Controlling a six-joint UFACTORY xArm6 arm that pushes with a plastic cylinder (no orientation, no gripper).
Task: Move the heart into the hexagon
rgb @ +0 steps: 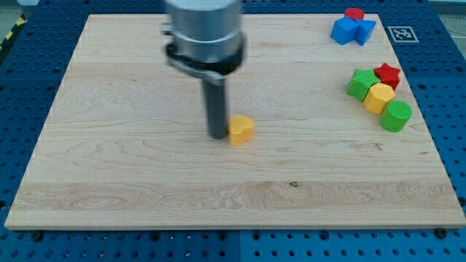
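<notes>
A pale wooden board (145, 182) lies on a blue perforated table (29, 87), and most of its grain is bare. I carry no gripper at all, only a dark rod, so there is nothing to open or close; my tip (218, 136) rests on the board just beside the yellow heart (241, 129), at its nine o'clock side, touching or nearly so.

The yellow hexagon (378, 97) sits well apart, at roughly two o'clock from the heart, wedged in a cluster: a green block (360, 83) at its ten o'clock, a red star (387, 74) at its twelve, a green cylinder (397, 116) at its four.

To push well, I judge I should shift slightly toward the heart's eight o'clock, so the line through its middle points at the hexagon, then correct often, since a heart's lobes may let it spin off my tip.

The lane between is open wood. The board's edge at three o'clock lies close behind the cluster, so a hard arrival could scatter it. The blue blocks (352, 30) and small red block (354, 13) stand clear of the path.
</notes>
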